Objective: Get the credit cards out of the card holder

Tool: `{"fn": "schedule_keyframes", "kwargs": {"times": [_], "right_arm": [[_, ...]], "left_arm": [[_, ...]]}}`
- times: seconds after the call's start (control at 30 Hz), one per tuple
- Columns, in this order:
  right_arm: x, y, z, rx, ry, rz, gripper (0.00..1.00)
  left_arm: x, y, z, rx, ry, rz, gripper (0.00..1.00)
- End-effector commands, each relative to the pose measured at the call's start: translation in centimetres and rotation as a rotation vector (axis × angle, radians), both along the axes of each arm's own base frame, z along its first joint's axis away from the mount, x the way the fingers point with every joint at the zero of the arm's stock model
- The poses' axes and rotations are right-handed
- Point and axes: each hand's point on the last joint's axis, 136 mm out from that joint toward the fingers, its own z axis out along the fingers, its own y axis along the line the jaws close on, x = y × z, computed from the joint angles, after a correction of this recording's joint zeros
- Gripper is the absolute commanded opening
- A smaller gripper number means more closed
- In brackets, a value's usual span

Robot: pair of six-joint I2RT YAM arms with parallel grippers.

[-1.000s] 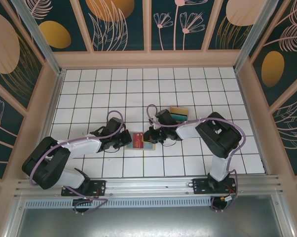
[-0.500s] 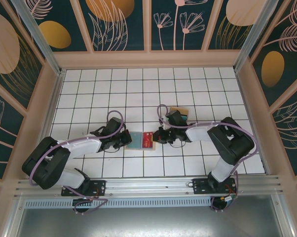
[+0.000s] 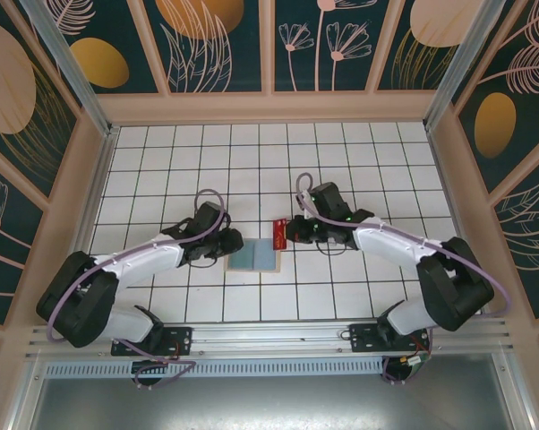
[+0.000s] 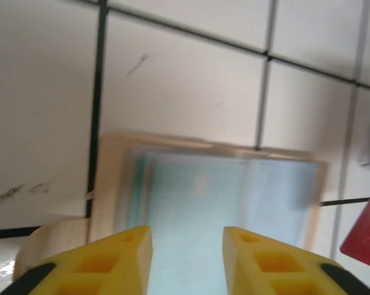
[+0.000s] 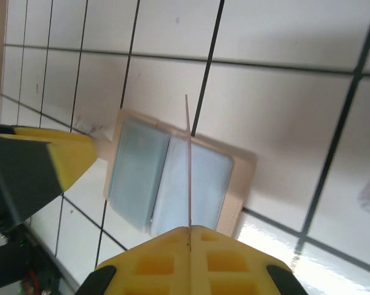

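The tan card holder [image 3: 253, 258] lies open on the tiled floor, with bluish clear plastic sleeves in both halves and its little tab [image 4: 50, 236] at the left. My left gripper [image 3: 231, 241] hovers over the holder's left edge, open and holding nothing, its yellow fingertips [image 4: 120, 252] apart above the plastic sleeve. My right gripper [image 3: 293, 231] is shut on a red credit card [image 3: 281, 230], held above and to the right of the holder. In the right wrist view that card [image 5: 188, 163] is edge-on, a thin line rising from the shut gripper [image 5: 189, 230], with the holder [image 5: 240, 178] below it.
The white tiled floor [image 3: 189, 170] is walled by tan frames and patterned panels. Both arms' bases stand on the metal rail [image 3: 269, 339] at the near edge. The left gripper's yellow finger [image 5: 56, 163] reaches into the right wrist view beside the holder.
The right gripper has drawn the red card off the holder and carried it up and to the right. The left gripper has shifted slightly away from the holder's left half.
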Motion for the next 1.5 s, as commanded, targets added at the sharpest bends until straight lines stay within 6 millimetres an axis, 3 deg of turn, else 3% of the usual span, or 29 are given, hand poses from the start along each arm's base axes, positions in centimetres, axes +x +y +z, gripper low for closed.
{"fn": "schedule_keyframes", "kwargs": {"times": [0.0,0.13,0.17,0.37,0.6,0.8,0.9,1.2,1.47], "right_arm": [[1.1,-3.0,1.8,-0.170,-0.122,-0.018,0.00],[2.1,-4.5,4.2,-0.255,-0.236,-0.032,0.00],[2.2,-4.7,4.6,-0.274,-0.262,-0.021,0.00],[3.0,-6.6,6.5,-0.460,-0.417,0.045,0.00],[2.8,-8.5,6.6,-0.736,-0.474,0.190,0.00],[2.7,-10.0,6.6,-0.946,-0.538,0.347,0.00],[2.3,-9.9,6.7,-1.000,-0.582,0.431,0.00],[0.0,-8.8,2.7,-1.089,-0.608,0.694,0.00],[-0.1,-9.6,0.6,-1.144,-0.597,0.724,0.00]], "left_arm": [[1.0,0.0,2.8,0.012,-0.060,-0.008,0.63],[2.2,-0.5,5.1,0.008,-0.117,-0.020,0.97],[2.5,-0.6,5.7,0.009,-0.131,-0.021,0.98],[4.1,-0.7,8.2,0.033,-0.212,-0.034,0.99],[5.0,-0.2,11.1,0.043,-0.280,-0.039,0.99],[4.7,0.1,12.8,0.022,-0.316,-0.040,0.98],[4.1,0.7,12.4,0.032,-0.311,-0.030,0.99],[3.8,2.4,12.6,0.041,-0.336,0.054,0.98],[3.4,3.4,12.8,0.006,-0.351,0.130,0.99]]}}
